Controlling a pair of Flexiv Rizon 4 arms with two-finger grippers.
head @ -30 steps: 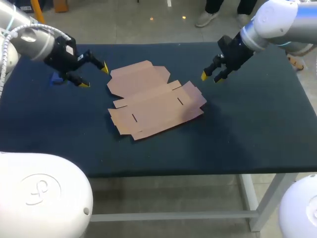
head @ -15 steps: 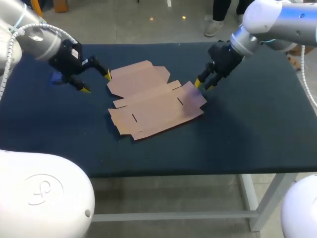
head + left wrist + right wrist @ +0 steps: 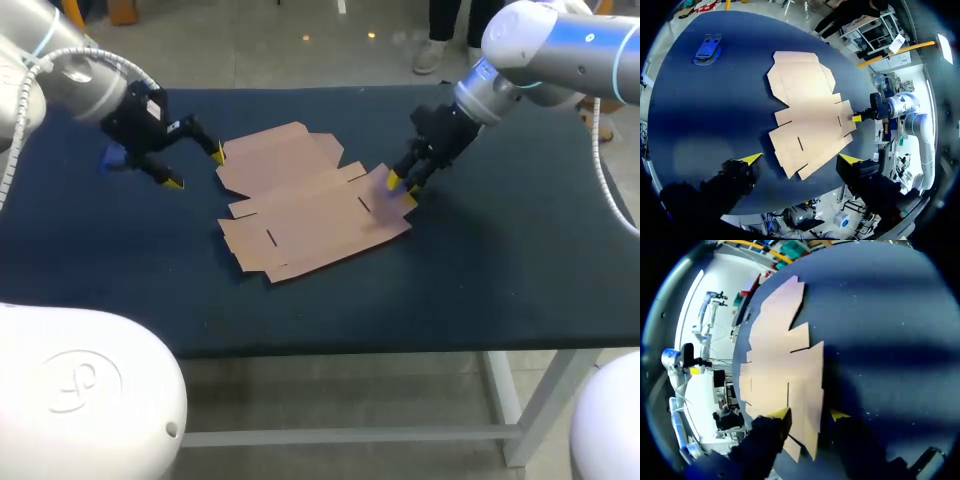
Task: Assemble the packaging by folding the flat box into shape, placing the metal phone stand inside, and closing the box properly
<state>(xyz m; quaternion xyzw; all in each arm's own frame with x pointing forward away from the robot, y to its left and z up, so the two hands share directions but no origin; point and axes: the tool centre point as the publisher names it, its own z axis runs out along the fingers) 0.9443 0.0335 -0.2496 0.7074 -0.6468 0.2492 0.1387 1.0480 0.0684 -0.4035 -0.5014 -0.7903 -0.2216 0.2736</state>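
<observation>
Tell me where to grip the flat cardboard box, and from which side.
Probably its right-end flap, edge-on from the right gripper side. The flat box lies flush on the table, so only an outer edge offers purchase, and the closing right gripper straddles that edge.

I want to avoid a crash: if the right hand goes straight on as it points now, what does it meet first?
Most likely the flat cardboard box: the right hand straddles its edge flap, closing; height above it is unclear.
</observation>
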